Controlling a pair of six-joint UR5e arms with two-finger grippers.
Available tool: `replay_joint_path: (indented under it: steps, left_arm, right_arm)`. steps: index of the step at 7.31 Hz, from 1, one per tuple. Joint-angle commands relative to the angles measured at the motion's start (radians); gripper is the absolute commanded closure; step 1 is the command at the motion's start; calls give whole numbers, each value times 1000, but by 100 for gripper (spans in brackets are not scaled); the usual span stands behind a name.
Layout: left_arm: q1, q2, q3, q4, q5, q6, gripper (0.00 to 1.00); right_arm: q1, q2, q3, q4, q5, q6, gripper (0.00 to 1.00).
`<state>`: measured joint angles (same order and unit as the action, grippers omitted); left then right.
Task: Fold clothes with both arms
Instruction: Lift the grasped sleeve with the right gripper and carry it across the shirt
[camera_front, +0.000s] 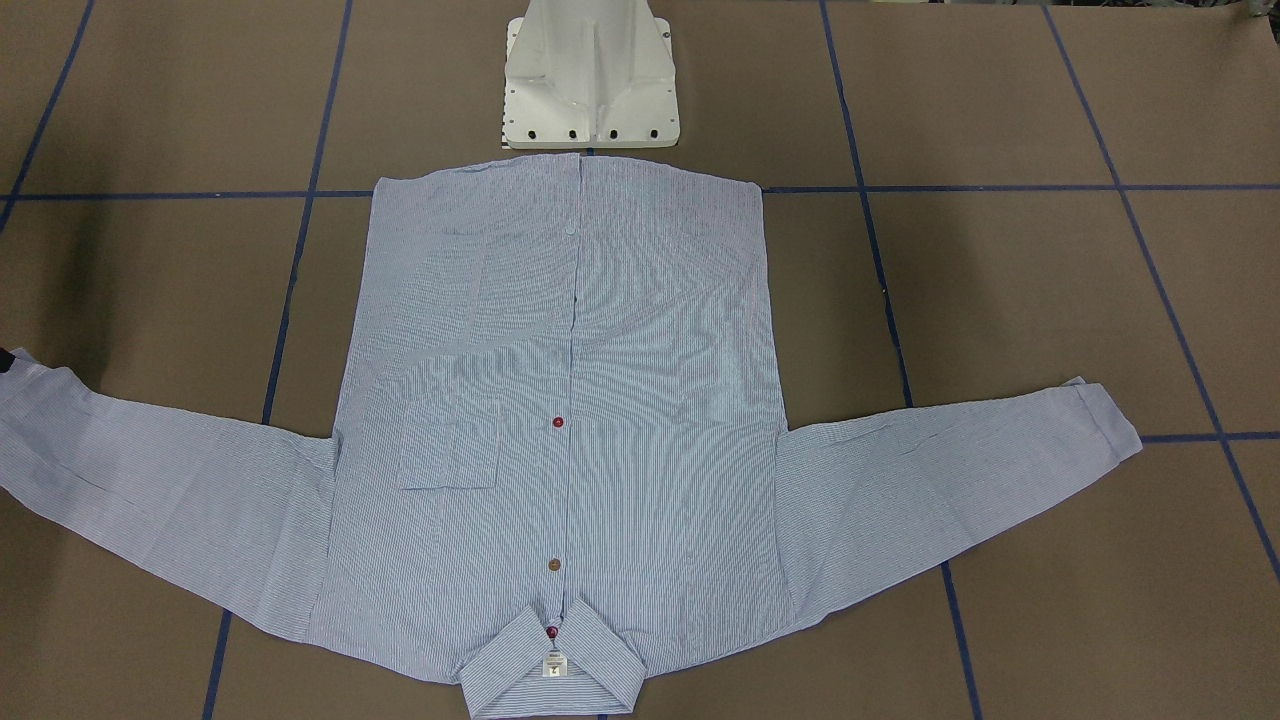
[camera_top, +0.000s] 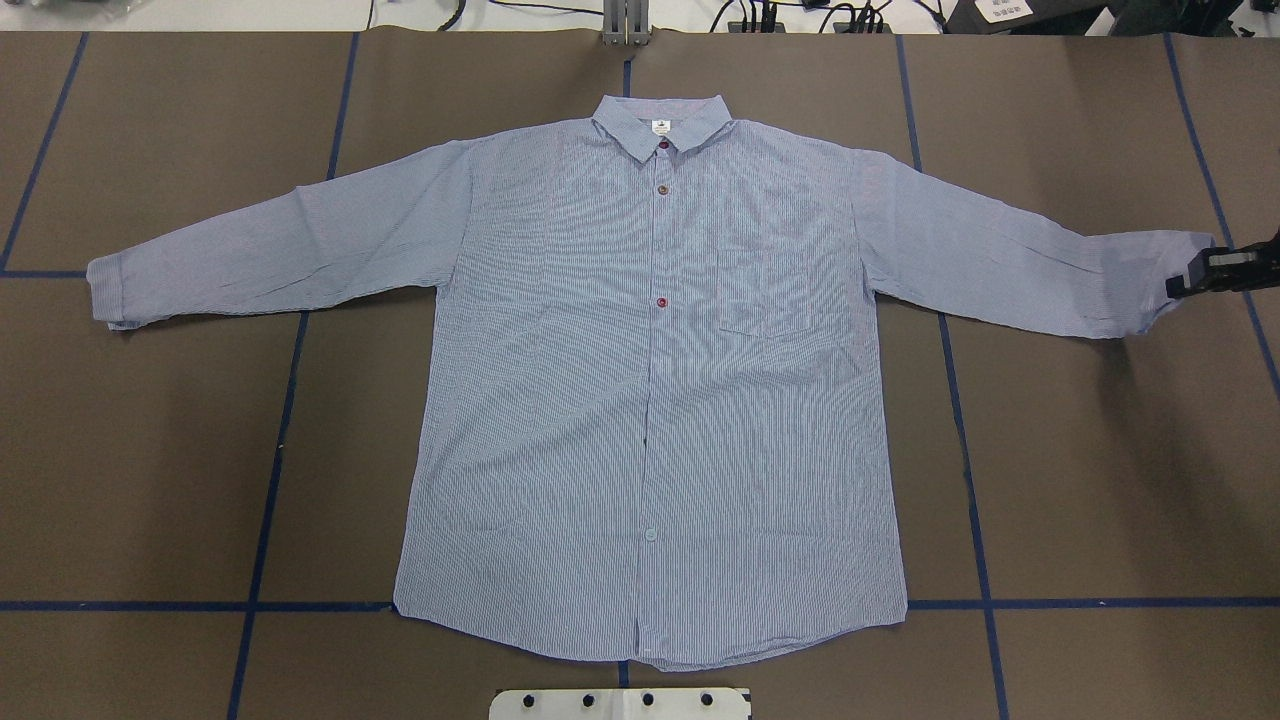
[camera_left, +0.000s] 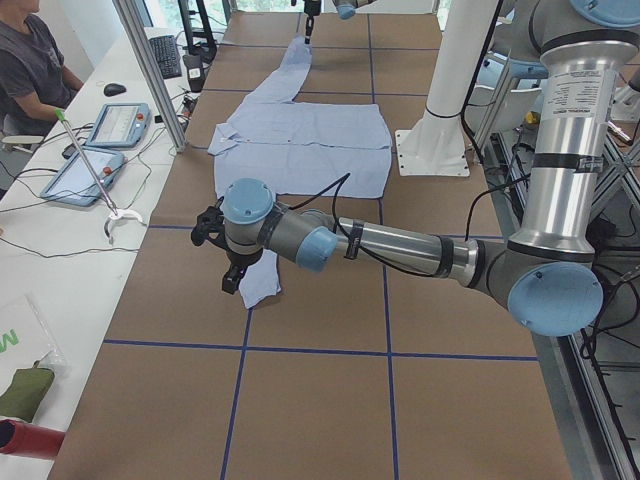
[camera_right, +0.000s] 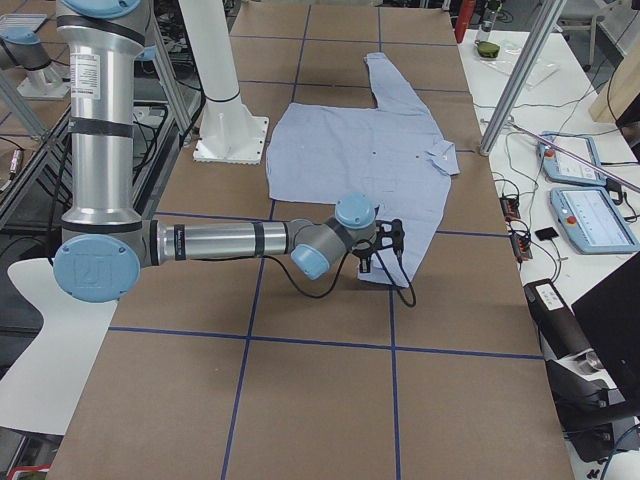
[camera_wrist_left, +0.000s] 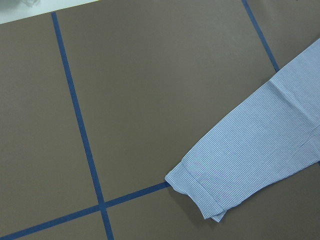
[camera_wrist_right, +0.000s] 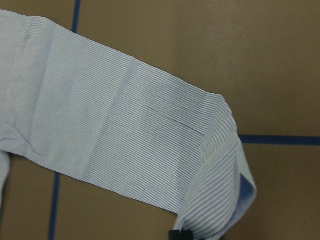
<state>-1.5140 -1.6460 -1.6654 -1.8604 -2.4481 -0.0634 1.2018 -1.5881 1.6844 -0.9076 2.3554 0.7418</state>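
The light blue striped shirt (camera_top: 650, 400) lies flat and buttoned on the brown table, collar (camera_top: 660, 125) on the far side, both sleeves spread out. My right gripper (camera_top: 1180, 283) is at the cuff (camera_top: 1150, 290) on the overhead view's right. In the right wrist view that cuff (camera_wrist_right: 220, 200) curls up against a black fingertip (camera_wrist_right: 180, 235), so it looks shut on it. My left gripper (camera_left: 228, 270) hovers just outside the other cuff (camera_left: 258, 285); it is open. That cuff (camera_wrist_left: 200, 195) lies flat, untouched.
The white pedestal base (camera_front: 590, 90) stands at the shirt's hem. Blue tape lines (camera_top: 270, 450) cross the table. A seated person (camera_left: 30, 70), tablets (camera_left: 115, 125) and an aluminium post (camera_left: 150, 70) line the far side.
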Motion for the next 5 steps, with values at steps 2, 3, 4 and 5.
replay_joint_path:
  steps: [2,3,4,5]
  left_arm:
    - [-2,0,-2,1,-31,-9,0]
    - [-2,0,-2,1,-29,-9,0]
    - [0,0,-1,1,-29,-9,0]
    - [0,0,4,0,-29,-7,0]
  right_arm:
    - [-88,326,162,-447,4,10,100]
    - [-153,446,146,-567,-13,14,100]
    - [-195,524,96,-601,-40,37,100]
    - [-215,633,19,-605,-56,88,100]
